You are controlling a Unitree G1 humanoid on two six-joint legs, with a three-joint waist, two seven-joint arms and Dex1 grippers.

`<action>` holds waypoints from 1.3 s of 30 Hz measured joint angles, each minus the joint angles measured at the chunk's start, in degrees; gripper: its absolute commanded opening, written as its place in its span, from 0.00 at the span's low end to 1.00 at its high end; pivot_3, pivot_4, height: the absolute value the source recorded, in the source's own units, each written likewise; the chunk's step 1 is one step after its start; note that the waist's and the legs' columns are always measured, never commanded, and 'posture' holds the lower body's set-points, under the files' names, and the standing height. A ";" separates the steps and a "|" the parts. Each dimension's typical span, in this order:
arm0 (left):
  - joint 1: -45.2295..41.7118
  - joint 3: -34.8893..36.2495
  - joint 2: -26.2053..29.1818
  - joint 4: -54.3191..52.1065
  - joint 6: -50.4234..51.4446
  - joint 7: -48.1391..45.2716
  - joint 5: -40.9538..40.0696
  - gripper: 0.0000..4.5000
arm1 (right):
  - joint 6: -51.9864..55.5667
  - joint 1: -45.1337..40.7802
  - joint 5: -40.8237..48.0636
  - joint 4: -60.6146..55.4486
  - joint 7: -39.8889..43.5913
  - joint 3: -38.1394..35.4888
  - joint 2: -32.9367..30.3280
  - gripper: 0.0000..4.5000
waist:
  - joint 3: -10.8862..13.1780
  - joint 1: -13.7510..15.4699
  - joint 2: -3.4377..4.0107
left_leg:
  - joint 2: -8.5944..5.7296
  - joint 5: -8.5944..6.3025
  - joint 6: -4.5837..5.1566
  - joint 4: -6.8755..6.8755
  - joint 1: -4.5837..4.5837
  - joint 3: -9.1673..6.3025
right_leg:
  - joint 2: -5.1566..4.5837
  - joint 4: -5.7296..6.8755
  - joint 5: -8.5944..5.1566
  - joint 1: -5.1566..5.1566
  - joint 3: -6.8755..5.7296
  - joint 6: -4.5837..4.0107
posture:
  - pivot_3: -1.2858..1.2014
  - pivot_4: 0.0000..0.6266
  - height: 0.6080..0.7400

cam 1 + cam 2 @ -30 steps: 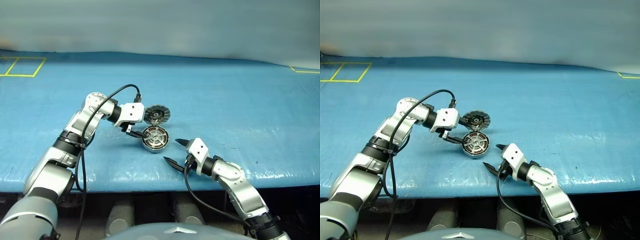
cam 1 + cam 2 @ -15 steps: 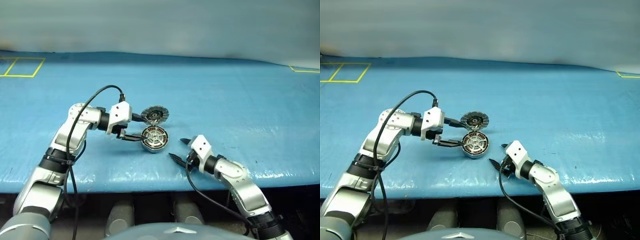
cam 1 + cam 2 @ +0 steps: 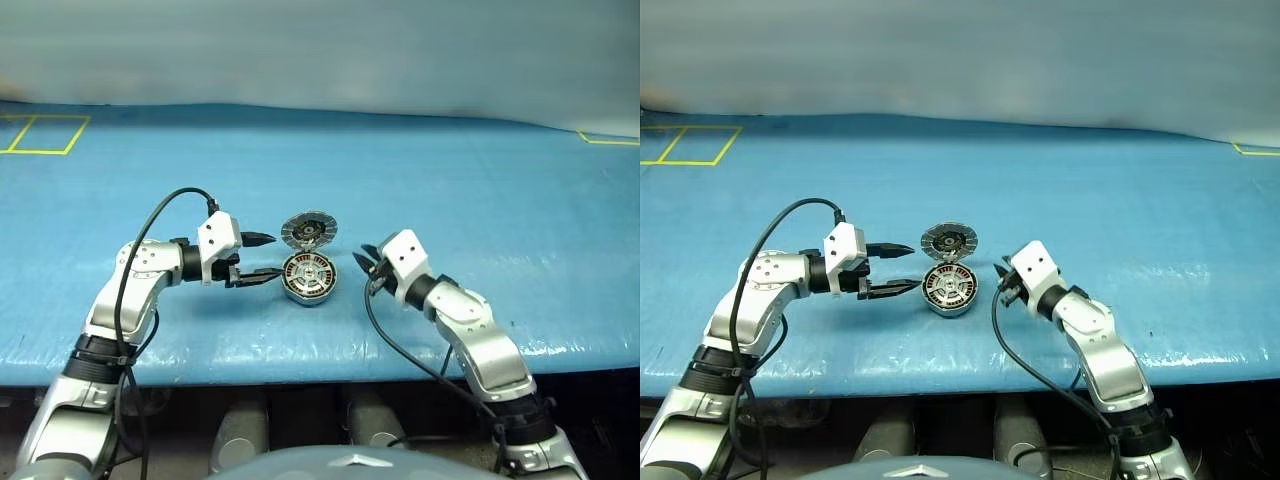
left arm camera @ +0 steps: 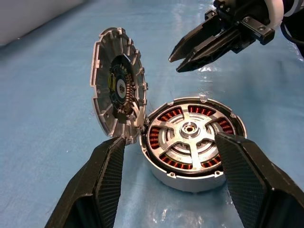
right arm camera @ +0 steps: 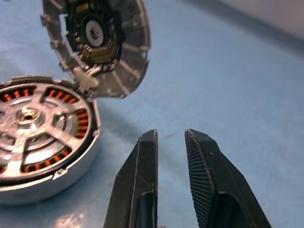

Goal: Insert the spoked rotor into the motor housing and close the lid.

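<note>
The motor housing (image 3: 308, 279) sits on the blue bench (image 3: 480, 190) between the two sets of fingers, with the spoked rotor (image 4: 189, 134) already seated inside it, its silver spokes lying over the ring of copper windings. The lid (image 3: 309, 229) stands open and nearly upright on its hinge at the far edge of the housing, its dark ribbed inner face turned toward the robot. The left gripper (image 3: 262, 258) points level at the housing from the robot's left; its fingers (image 4: 107, 178) are spread wide and hold nothing, one tip just short of the housing rim and the other just short of the lid's edge, with the hinge roughly in line with the gap between them. The right gripper (image 3: 364, 264) comes in from the opposite side, its tips near the housing's right rim but apart from it. Its fingers (image 5: 142, 175) are drawn close together with only a narrow slit left between the pads, nothing caught in it, over bare bench beside the housing.
</note>
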 measured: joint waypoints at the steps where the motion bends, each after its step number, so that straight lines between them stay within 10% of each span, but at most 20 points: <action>1: 0.55 0.06 -0.24 -0.03 -0.05 0.57 -0.02 0.73 | 0.20 -1.64 -0.75 1.19 -0.89 0.00 0.27 0.21 | 0.00 -0.01 0.00 | 0.00 0.00 0.00 -0.01 0.01 0.00 | 0.00 0.00 0.00 0.00 0.00 0.00 | 0.52 0.24 1.00; 6: 1.88 0.53 -1.19 -0.04 -0.91 2.78 -0.09 0.73 | 1.88 -6.63 -2.70 9.37 -2.35 0.63 1.29 0.01 | 0.00 0.10 0.01 | -0.01 0.00 0.00 -0.11 -0.01 0.00 | 0.00 -0.04 0.00 -0.03 0.01 -0.02 | 0.52 0.24 1.00; 23: 5.82 1.92 -1.67 -0.38 -1.42 4.64 -1.88 0.73 | -5.83 -28.63 3.27 29.27 11.89 1.69 8.44 0.01 | 0.03 -1.45 0.05 | 0.00 0.00 0.00 -0.29 0.01 -0.07 | 0.00 -0.04 0.04 -0.06 -0.04 -0.01 | 0.52 0.24 1.00; 39: 10.39 5.09 0.34 -1.17 -1.65 4.84 -4.10 0.73 | 3.14 -16.07 5.14 10.49 19.18 8.15 4.03 0.01 | 0.04 -1.31 0.07 | 0.02 0.00 0.00 -0.33 0.03 -0.05 | 0.00 -0.01 -0.07 -0.12 -0.06 -0.16 | 0.52 0.24 1.00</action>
